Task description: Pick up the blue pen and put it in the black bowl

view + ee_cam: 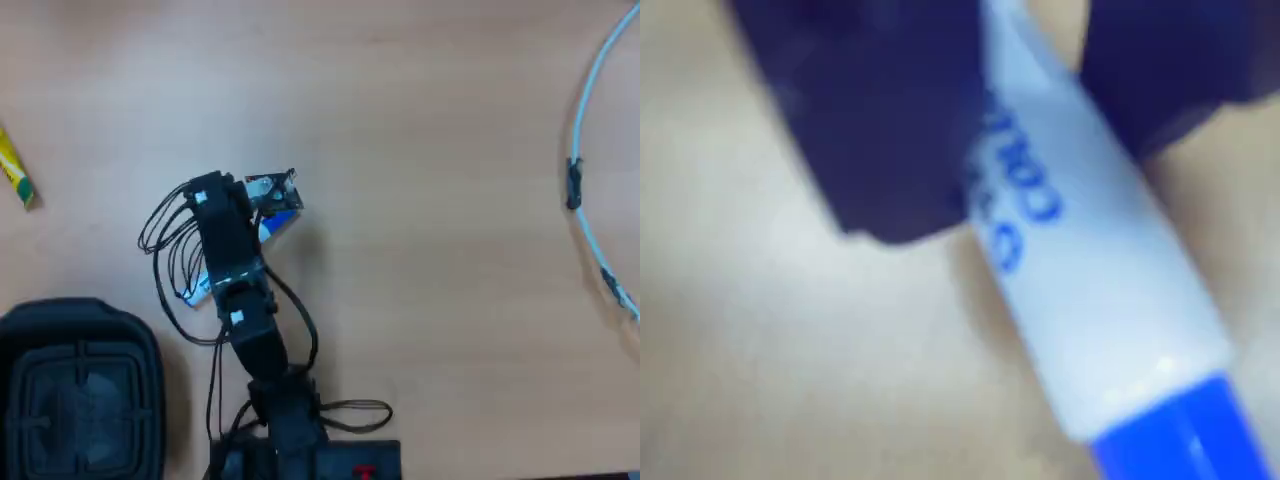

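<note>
The blue pen (pixel 1100 300) fills the wrist view, its white barrel with blue printing running down to the blue cap at the lower right. My gripper (pixel 1025 190) has a dark jaw pressed on each side of the barrel, shut on the pen. In the overhead view the arm (pixel 235 260) covers the pen's middle. Only the blue cap end (pixel 281 224) and a white end at the arm's left show. I cannot tell whether the pen is off the table. The black bowl (pixel 82 311) sits at the lower left, apart from the pen.
A short yellow-and-green stick (pixel 14 172) lies at the far left edge. A white cable (pixel 583 160) curves down the right side. The arm's base (pixel 305 455) and loose black wires (pixel 175 250) sit at the bottom centre, beside the bowl.
</note>
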Tool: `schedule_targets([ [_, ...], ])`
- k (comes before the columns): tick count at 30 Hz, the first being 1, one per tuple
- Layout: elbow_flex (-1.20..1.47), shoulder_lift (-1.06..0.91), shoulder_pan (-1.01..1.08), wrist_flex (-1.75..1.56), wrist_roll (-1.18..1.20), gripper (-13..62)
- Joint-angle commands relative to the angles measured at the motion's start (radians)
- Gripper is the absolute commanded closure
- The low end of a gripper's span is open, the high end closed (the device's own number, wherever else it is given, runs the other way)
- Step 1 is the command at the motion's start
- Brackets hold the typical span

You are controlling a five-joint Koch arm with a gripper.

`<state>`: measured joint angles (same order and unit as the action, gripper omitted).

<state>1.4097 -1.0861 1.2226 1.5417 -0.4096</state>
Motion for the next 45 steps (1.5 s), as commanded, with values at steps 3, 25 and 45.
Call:
schedule_targets([
  [3, -0.002, 0.057, -0.005, 0.018, 0.028, 55.5],
  [25, 0.087, -0.114, 0.034, 0.032, 0.212, 55.5],
  [45, -0.087, -0.425, -0.04, 0.074, 0.146, 55.5],
])
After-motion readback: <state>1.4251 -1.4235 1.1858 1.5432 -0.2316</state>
